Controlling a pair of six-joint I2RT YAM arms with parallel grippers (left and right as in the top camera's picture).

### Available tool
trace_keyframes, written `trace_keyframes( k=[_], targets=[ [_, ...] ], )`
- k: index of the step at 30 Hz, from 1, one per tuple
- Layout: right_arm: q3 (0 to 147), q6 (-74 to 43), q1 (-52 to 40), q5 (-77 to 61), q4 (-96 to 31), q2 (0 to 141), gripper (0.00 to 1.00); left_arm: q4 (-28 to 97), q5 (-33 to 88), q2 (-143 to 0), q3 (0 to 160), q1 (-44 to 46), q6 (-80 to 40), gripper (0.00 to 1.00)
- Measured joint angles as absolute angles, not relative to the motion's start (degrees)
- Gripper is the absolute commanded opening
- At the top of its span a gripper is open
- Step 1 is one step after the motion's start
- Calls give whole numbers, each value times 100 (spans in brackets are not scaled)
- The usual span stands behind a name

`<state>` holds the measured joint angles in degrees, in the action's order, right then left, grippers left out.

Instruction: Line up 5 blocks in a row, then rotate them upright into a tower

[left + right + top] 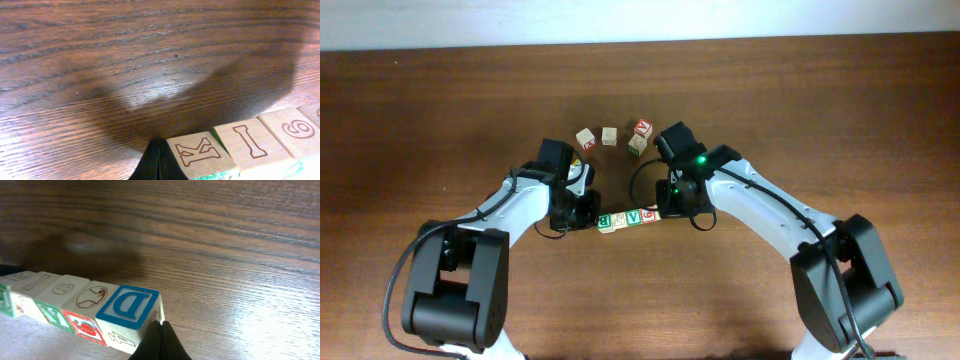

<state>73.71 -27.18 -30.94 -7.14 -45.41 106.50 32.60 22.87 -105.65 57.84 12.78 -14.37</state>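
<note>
Here, closed left tool (584, 212) and right tool (665, 208) bracket the blocks (628, 218).

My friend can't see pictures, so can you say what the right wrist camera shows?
A row of wooden alphabet blocks is held above a brown wooden table. The nearest block shows a blue D; the next block shows a baseball. The shut dark right tool pokes up from the bottom edge, right at the D block's corner.
</note>
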Motion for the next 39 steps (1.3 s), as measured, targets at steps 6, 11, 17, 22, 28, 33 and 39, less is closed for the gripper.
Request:
trace_keyframes(
  k=[6,11,17,22,28,33,39],
  targets=[
    [7365,-2985,-3096,-847,-4412,11109,4,3454,1927,-10565,5909,1280,-1411,0],
    [7365,-3190,-3188,-1149,-4285,11135,9,3457,1111,-10562,6055,1334,-1382,0],
    [7365,-3275,-3205,-1245,-4278,11172,21,3441,891,-10554,6071,1343,-1313,11],
    [7332,-3304,-3203,-1144,-4331,11174,32,3413,574,-10536,6088,1339,-1286,21],
    [7323,-3299,-3203,-1120,-4346,11177,37,3363,283,-10532,6099,1332,-1267,31],
    [7323,-3400,-3199,-1278,-4504,11177,37,3391,69,-10532,6108,1343,-1269,30],
    [7323,-3470,-3168,-1468,-4628,11177,38,3586,-123,-10532,6125,1420,-1271,35]
  ],
)
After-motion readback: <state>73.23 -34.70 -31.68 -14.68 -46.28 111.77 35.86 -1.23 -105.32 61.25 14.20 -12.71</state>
